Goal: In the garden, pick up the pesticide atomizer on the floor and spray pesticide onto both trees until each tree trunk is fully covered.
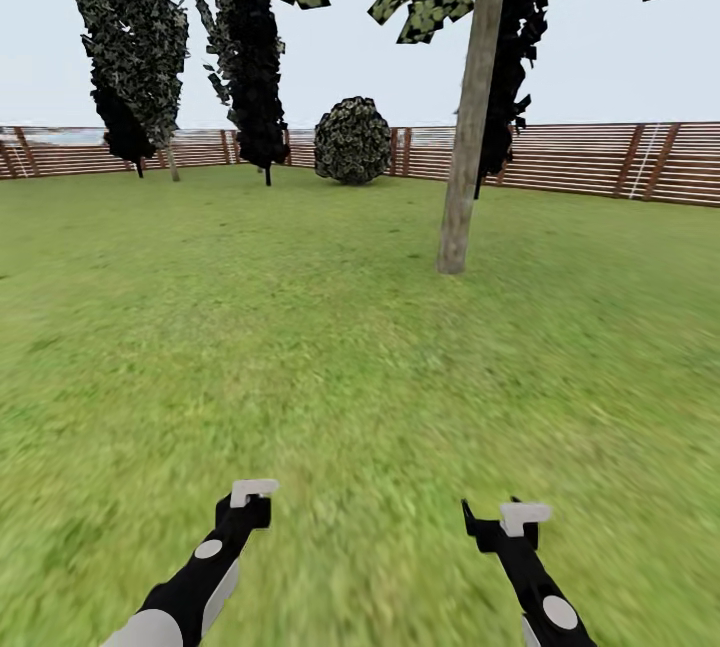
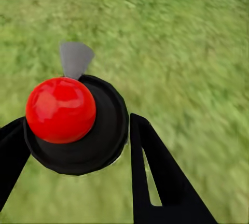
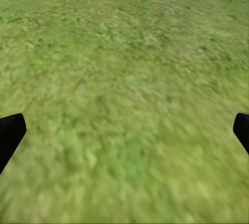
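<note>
Your left gripper (image 2: 78,141) was closed on the atomizer (image 2: 75,123): the left wrist view showed its black body and red ball between the two fingers, a grey nozzle sticking out past them over the grass (image 2: 181,42). From the head view you saw that gripper (image 1: 250,499) only as a dark arm tip with a pale cap, the atomizer itself too small to make out. Your right gripper (image 1: 505,524) stood wide, both fingertips at the edges of its wrist view with nothing between. The trunk (image 1: 468,127) rose well ahead of the right gripper, the fence (image 1: 600,159) behind it. No writing was legible anywhere.
</note>
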